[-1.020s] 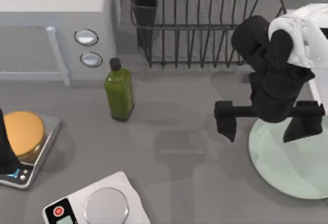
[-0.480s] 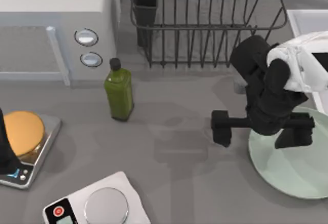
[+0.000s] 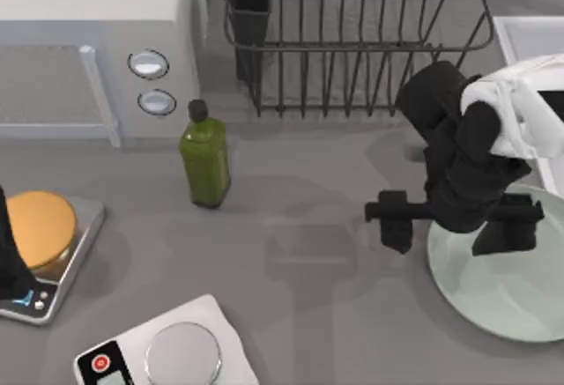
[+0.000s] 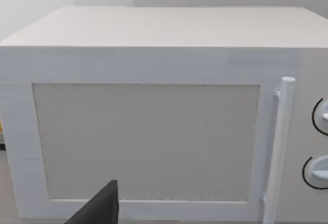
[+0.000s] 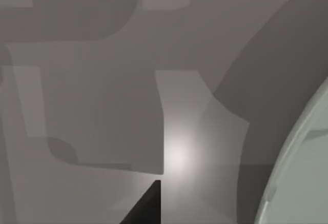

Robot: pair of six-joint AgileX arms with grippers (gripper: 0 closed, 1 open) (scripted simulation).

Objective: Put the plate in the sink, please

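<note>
Mint-green and glossy, the plate (image 3: 507, 292) is what you want: big, round, shallow raised rim, lying flat on the grey desk (image 3: 317, 270) at the right side, partly cut off by the frame edge. Its pale curved rim (image 5: 302, 147) also shows in the right wrist view, w/ bare desk beside it.

Sink (image 3: 529, 37): you see just a white rim corner at the top right, behind the right arm; can't tell what's inside. Black wire dish rack (image 3: 352, 41) sits at the back centre, its dark cutlery cup (image 3: 249, 6) on the left end; cup contents not readable.

Right end effector (image 3: 454, 226) hovers over the plate's left edge, fingers released and spread wide, one finger (image 3: 394, 219) outside the rim over the desk, the other (image 3: 507, 226) above the plate. Nothing gripped.

Vs. 0.5 s ago: the outer finger has slid a bit toward the plate, so the gap is slightly narrower; plate hasn't moved.

Left arm (image 3: 9, 262) is parked at the far left by the scale w/ the orange disc (image 3: 40, 226); its wrist cam faces the white microwave (image 4: 154, 121).
</note>
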